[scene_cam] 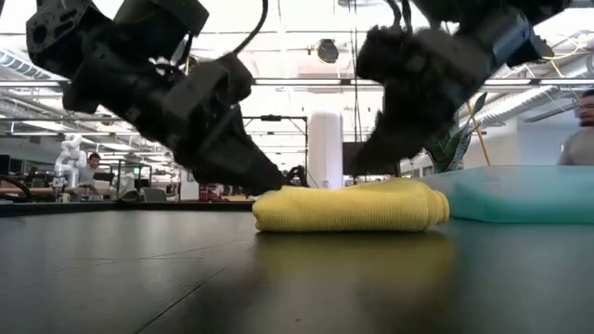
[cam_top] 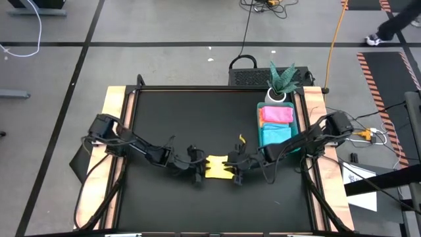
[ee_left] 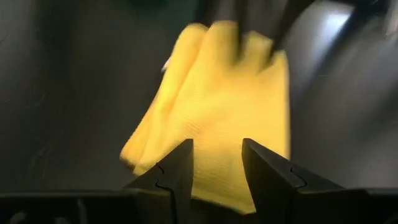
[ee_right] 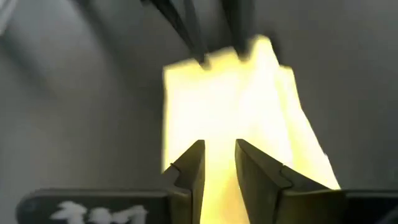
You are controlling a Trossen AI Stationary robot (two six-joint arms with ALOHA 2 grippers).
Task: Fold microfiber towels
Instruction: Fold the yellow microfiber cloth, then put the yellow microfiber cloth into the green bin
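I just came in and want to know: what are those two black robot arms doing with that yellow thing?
They are folding a small, soft yellow microfiber towel on the black table. It lies folded in a thick bundle. The left end effector is at one end of it and the right end effector at the other, both low over the cloth. A pink towel and a light blue towel already lie in the green plastic tray nearby.

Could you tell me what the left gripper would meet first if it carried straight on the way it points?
Most likely the folded yellow towel, directly ahead of the left gripper; beyond it stands the right gripper.
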